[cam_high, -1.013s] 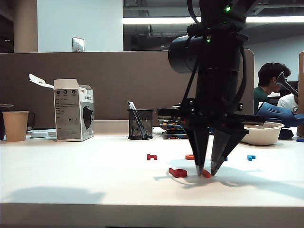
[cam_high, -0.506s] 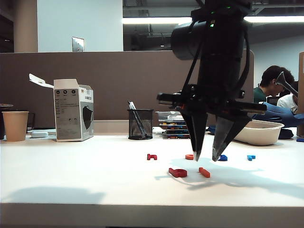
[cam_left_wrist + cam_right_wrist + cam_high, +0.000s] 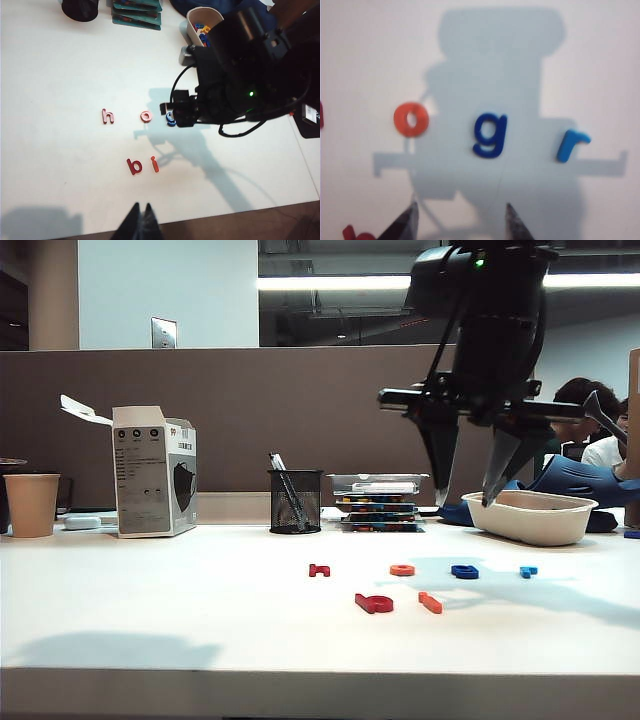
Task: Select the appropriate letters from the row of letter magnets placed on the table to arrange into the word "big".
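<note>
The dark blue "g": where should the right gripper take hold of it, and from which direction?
The dark blue "g" lies flat on the table, apart from the orange ring letter and the light blue letter. Probably best: the open right gripper comes straight down from above and pinches across its round bowl, a finger on each outer edge.

"b" [image 3: 374,603] left of "i" [image 3: 430,602]
</note>
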